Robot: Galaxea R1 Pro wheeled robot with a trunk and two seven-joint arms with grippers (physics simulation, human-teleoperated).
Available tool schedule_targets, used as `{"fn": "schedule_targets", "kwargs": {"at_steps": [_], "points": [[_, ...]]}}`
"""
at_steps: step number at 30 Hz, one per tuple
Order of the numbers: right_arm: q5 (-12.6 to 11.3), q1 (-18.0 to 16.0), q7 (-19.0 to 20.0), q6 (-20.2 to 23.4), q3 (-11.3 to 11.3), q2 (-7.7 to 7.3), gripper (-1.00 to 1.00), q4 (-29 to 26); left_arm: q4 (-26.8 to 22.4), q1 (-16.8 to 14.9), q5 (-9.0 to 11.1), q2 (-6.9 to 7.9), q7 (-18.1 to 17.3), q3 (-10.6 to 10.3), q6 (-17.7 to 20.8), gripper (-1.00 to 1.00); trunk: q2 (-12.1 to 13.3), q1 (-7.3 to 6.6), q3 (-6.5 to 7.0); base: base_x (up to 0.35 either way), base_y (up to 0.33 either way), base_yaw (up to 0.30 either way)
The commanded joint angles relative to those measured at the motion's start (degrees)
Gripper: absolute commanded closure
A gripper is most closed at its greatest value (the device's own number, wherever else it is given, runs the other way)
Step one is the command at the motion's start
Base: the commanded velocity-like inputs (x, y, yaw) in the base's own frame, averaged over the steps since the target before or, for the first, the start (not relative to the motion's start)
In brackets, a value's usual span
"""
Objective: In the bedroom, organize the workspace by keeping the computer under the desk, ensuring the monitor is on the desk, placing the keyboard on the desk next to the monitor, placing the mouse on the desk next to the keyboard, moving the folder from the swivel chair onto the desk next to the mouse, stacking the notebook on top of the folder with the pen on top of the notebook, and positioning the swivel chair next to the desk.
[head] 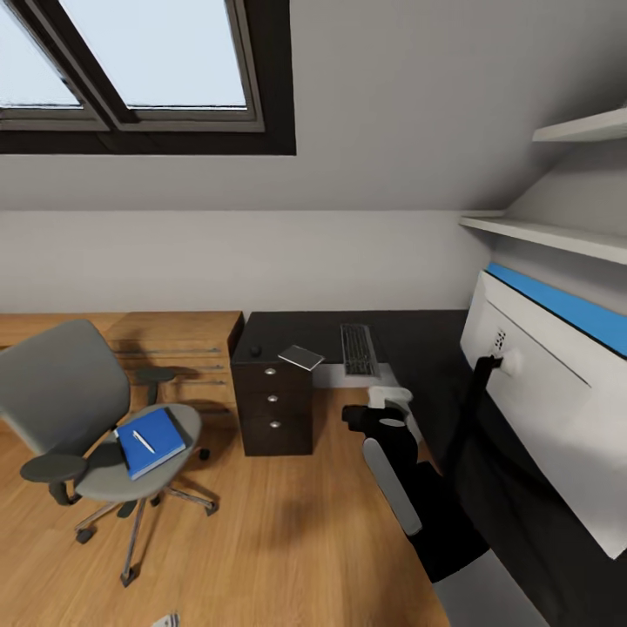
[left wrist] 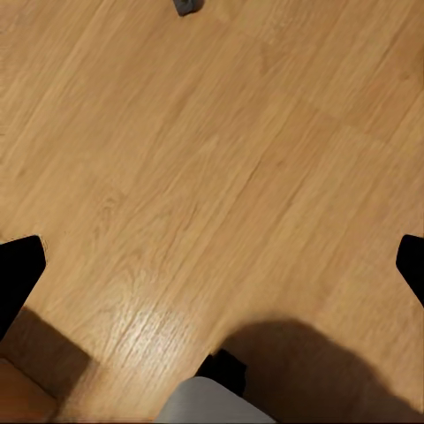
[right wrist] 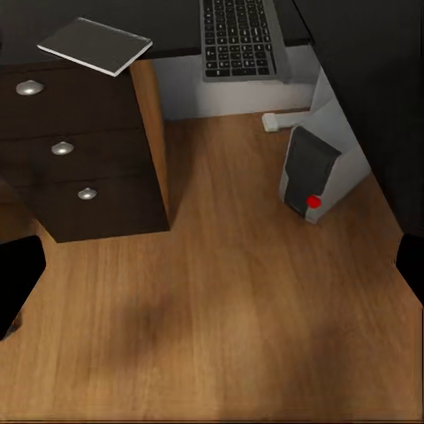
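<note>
Legible text: none. The keyboard (right wrist: 240,37) shows grey keys with legends too small to read. The computer (right wrist: 311,172) bears one red dot on its dark front panel, no lettering. The notebook (right wrist: 95,45) cover is blank.

Keyboard (right wrist: 240,40) getting cut off at top frame edge; computer (right wrist: 316,168) partly hiding under desk (right wrist: 353,53); mouse (head: 255,351) looking too tiny.
</note>
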Motion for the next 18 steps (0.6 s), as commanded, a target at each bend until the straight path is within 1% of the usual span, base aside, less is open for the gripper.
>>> {"fn": "schedule_targets", "kwargs": {"at_steps": [1, 8, 10, 13, 15, 18], "points": [[-0.6, -0.1, -0.6, 0.1, 0.1, -0.02, -1.00, -0.1, 0.0, 0.0, 0.4, -0.03, 0.1, 0.0, -0.2, -1.00, 0.4, -0.25, 0.10, -0.338, -0.091, -0.013], [-0.4, -0.1, -0.5, 0.0, 0.1, -0.01, -1.00, -0.1, 0.0, 0.0, 0.4, 0.02, 0.1, 0.1, -0.2, -1.00, 3.2, -1.79, 1.36, -0.331, -0.115, -0.004], [-0.4, -0.1, -0.5, 0.0, 0.0, -0.01, -1.00, 0.0, 0.0, 0.0, 0.4, 0.02, 0.1, 0.1, -0.1, -1.00, 3.2, -1.79, 1.36, -0.215, -0.086, -0.001], [-0.4, -0.1, -0.5, -1.1, -0.1, -0.08, -1.00, 0.0, 0.0, 0.0, 0.5, 0.02, 0.1, 0.1, -0.1, -1.00, 3.2, -1.79, 1.36, -0.100, -0.040, 0.000], [-0.3, -0.1, -0.4, -2.9, -0.1, -0.37, -1.00, 0.5, 0.0, 0.0, 0.5, 0.02, 0.1, 0.0, -0.1, -1.00, 3.2, -1.79, 1.38, -0.045, -0.018, -0.044], [-0.2, -0.1, -0.4, -7.4, -0.2, -1.63, -1.00, 3.2, 0.3, 0.0, 0.5, 0.02, 0.0, 0.0, -0.1, -1.00, 3.2, -1.79, 1.49, -0.020, -0.008, -0.138]]}}
